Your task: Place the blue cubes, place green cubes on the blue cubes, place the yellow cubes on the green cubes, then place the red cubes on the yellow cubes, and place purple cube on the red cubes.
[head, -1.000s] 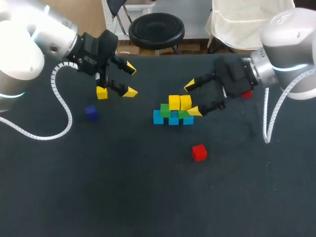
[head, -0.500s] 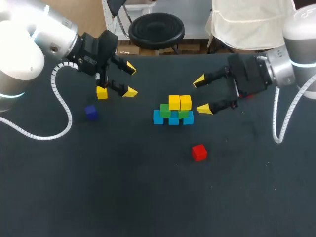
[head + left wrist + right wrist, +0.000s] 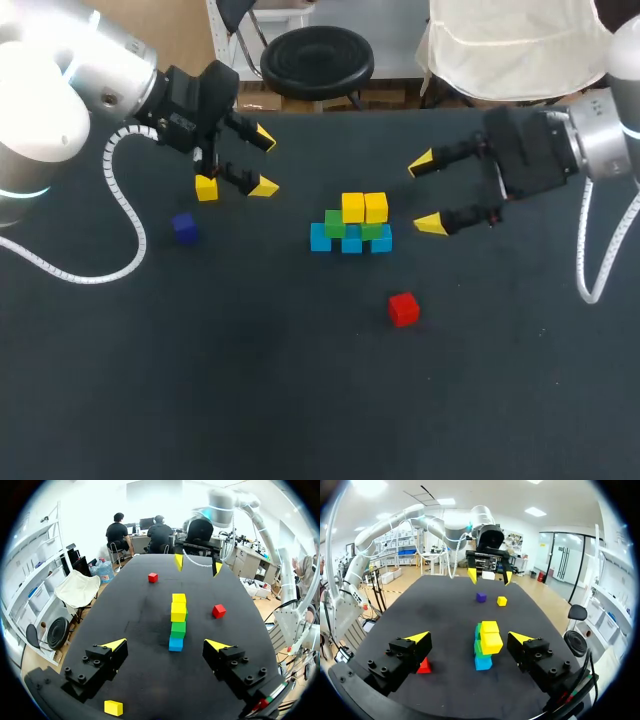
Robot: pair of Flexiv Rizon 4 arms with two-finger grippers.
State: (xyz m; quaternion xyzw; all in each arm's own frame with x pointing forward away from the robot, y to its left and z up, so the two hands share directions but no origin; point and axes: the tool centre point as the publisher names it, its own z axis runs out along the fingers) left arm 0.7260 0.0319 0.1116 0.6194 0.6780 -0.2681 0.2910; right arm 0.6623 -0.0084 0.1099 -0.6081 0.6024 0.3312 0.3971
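head view. table [image 3: 250, 400]: black surface. my left pincer [image 3: 264, 162]: wide open, empty, toward the far left corner. my right pincer [image 3: 426, 193]: wide open, empty, toward the far right, near the stack but apart from it. stack, mid-surface toward the far edge: three blue cubes [image 3: 351, 243] in a row, two green cubes [image 3: 335, 222] on them, two yellow cubes [image 3: 353, 207] on top. loose yellow cube [image 3: 206, 187]: just beside my left pincer. purple cube [image 3: 184, 227]: toward the left edge. red cube [image 3: 403, 308]: alone, nearer the front edge than the stack.

left wrist view. my left pincer [image 3: 165, 644]: fingers far apart, nothing between them. stack ahead, seen end-on. loose yellow cube [image 3: 113, 707]: down beside one finger. second red cube [image 3: 153, 577]: beyond the stack, near my right pincer [image 3: 197, 565].

right wrist view. my right pincer [image 3: 469, 637]: fingers far apart, holding nothing; stack just ahead. red cube [image 3: 424, 666]: partly hidden by one finger. purple cube [image 3: 481, 597] and loose yellow cube [image 3: 502, 601]: beyond the stack, below my left pincer [image 3: 490, 576].
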